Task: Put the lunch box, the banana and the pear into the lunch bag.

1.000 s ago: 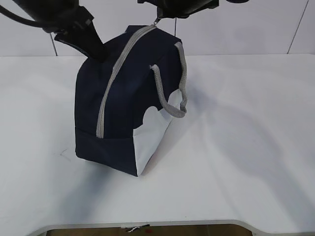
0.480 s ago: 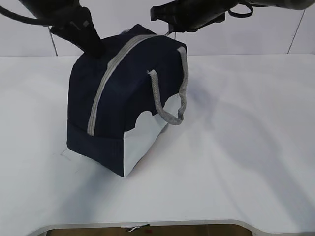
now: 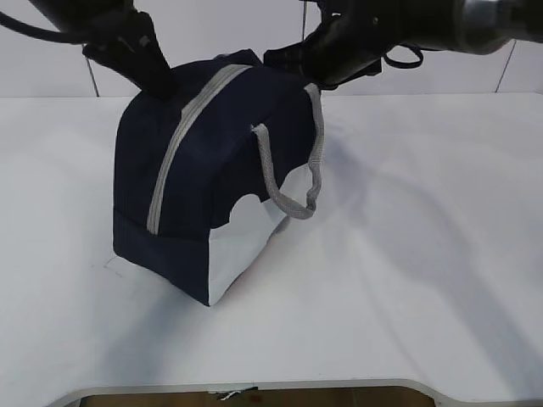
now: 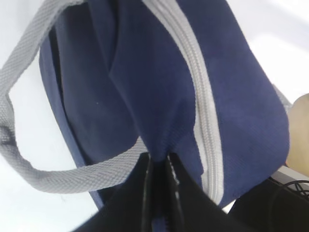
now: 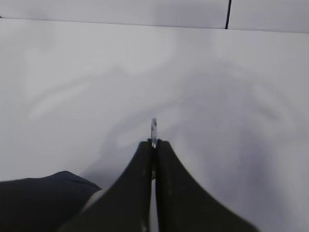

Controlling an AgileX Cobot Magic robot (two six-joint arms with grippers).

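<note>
Exterior view puts the navy lunch bag left of centre on the white table, standing with its near corner toward the camera. Its grey zipper runs closed from the top ridge down the left-facing side, and a white panel covers the lower near corner. A grey strap handle hangs in a loop off the right-facing side.

At the upper left of the frame the left gripper comes down onto the bag's top rear edge. From the left wrist view, its fingers are pressed together on a pinch of blue fabric at the bottom centre of the frame, just beside the zipper tape and where a second grey strap meets the bag.

At the upper right of the exterior frame the right gripper sits at the top end of the bag, close to where the zipper ends. In the right wrist view its fingers are closed tight, with a thin silvery sliver sticking up between the tips; it may be the zipper's ring pull, though the view is too poor to be sure. Bare table fills the rest of that frame, with a dark fold of bag at the lower left.

The bag's contents are hidden.
</note>
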